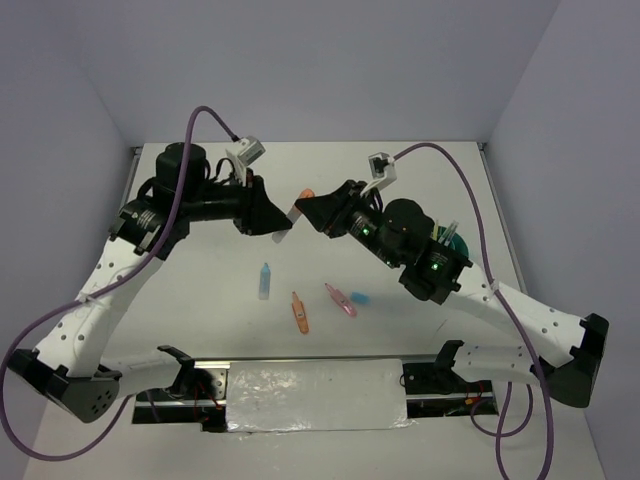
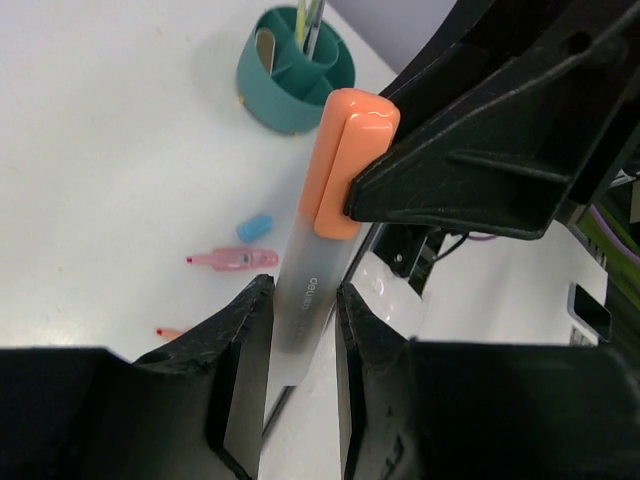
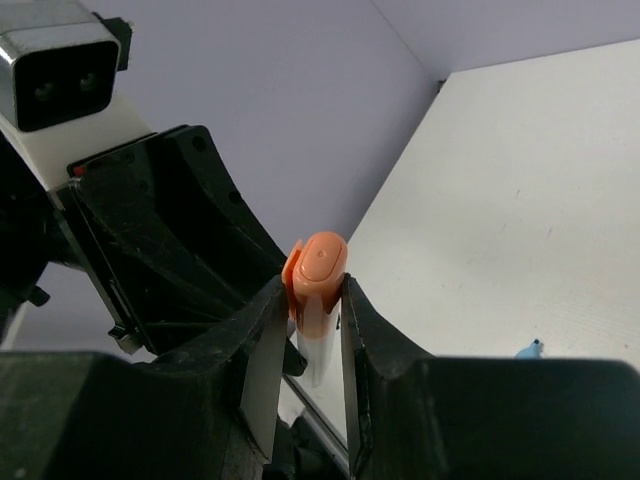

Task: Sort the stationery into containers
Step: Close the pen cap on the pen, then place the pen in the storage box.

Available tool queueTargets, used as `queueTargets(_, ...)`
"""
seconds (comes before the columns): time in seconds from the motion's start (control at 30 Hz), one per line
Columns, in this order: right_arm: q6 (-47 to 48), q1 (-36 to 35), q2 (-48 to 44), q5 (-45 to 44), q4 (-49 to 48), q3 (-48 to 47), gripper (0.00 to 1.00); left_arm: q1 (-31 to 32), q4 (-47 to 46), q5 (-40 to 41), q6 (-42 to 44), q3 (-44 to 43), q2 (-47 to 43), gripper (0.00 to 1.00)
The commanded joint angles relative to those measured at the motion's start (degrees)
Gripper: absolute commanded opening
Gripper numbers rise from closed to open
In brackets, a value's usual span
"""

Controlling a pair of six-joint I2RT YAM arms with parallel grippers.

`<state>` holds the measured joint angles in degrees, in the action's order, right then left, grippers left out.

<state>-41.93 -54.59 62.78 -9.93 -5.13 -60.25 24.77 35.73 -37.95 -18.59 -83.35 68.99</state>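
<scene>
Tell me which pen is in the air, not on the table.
The frosted highlighter with the orange cap: the left gripper and right gripper clamp it; the pink pen and the orange pen lie flat.

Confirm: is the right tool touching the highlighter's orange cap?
Touching. The right wrist view shows the right tool with both fingers pressed against the highlighter cap, no gap on either side.

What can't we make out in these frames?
- Top view: teal cup mostly hidden behind the right arm; compartments unseen.
- Left wrist view: pens in the cup cut off by the top edge.
- Right wrist view: highlighter barrel mostly hidden by right end effector.
</scene>
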Motion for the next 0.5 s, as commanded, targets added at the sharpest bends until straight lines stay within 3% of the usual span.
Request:
queueTargets(0.0,-0.87,-5.71,0.94,16.62,18.57,-0.83,0.0,-3.07,-32.47,8.16,-2.77,-1.29,-3.07,0.0)
queueTargets(0.1,-0.26,-4.57,0.67,16.61,17.35,-1.8,0.0,-3.07,-30.9,7.63,-2.5,-0.24,-4.04,0.0)
queueTargets(0.2,0.18,-2.55,-0.47,17.23,14.62,-1.54,0.0,-3.07,-29.57,6.58,-2.33,1.34,-5.09,0.13)
queueTargets(0.23,0.45,-1.24,-0.73,17.4,14.27,-1.8,0.0,-3.07,-29.66,6.14,-2.42,1.96,-5.53,0.26)
queueTargets(0.33,2.11,0.53,-1.52,18.19,13.74,-2.68,0.0,-3.07,-30.01,4.65,-2.94,4.51,-6.94,0.43)
queueTargets(0.47,4.4,4.3,-1.61,19.25,14.88,-3.47,0.0,-3.07,-30.54,4.64,-3.65,7.41,-8.17,0.46)
